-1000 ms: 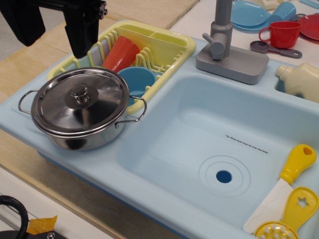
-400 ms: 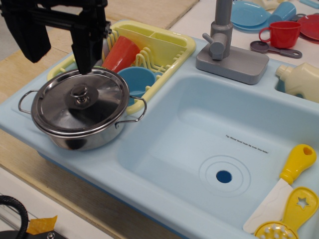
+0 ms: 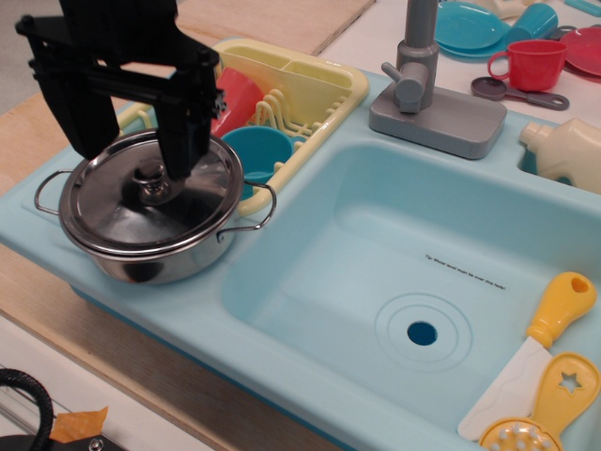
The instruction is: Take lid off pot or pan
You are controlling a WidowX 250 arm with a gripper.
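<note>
Up in the left of the frame, the black end effector (image 3: 131, 155) is wide open over the lid (image 3: 150, 193), which sits on the pot (image 3: 155, 258).

Light wooden desk (image 3: 38, 282) along the left edge, carrying a pale blue moulded sink unit (image 3: 310, 282). White surface (image 3: 376, 38) at the far right corner. Bright, even lighting. No walls or windows visible.
</note>
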